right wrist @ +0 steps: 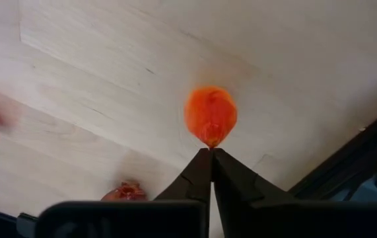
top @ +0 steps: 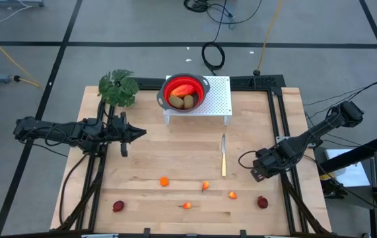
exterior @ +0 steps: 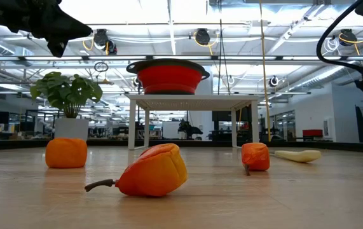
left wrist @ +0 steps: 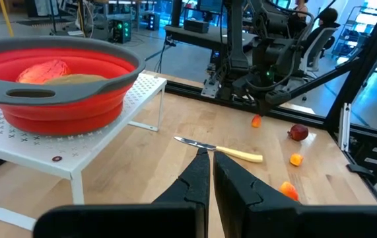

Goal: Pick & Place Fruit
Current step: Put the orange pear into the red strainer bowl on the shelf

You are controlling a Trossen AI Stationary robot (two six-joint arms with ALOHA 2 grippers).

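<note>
The wooden surface (top: 175, 158) carries a white perforated stand at its twelve o'clock edge, and on it a red bowl (top: 185, 91) already holding a red-yellow oblong fruit (top: 181, 89) and two brown oval ones. The remaining fruit lies in a loose row toward six o'clock: four small orange pieces and two dark-red ones, with a slim knife (top: 224, 155) lying lengthwise just above them.

The right pincer (top: 259, 173) sits low near the four o'clock corner, fingers pressed together and holding a small orange fruit by its thin stem end. The nearest pieces are an orange fruit (top: 232, 195) and a dark-red fruit (top: 262, 201), both at about six to seven o'clock from it and just beside it; in its wrist view a roundish orange piece (right wrist: 210, 116) lies straight ahead of the closed tips, its pointed stem end meeting them. Being near-round, it offers no long axis to align with.

The left pincer (top: 138, 132) hovers at nine o'clock, closed and empty, well apart from the row.
</note>
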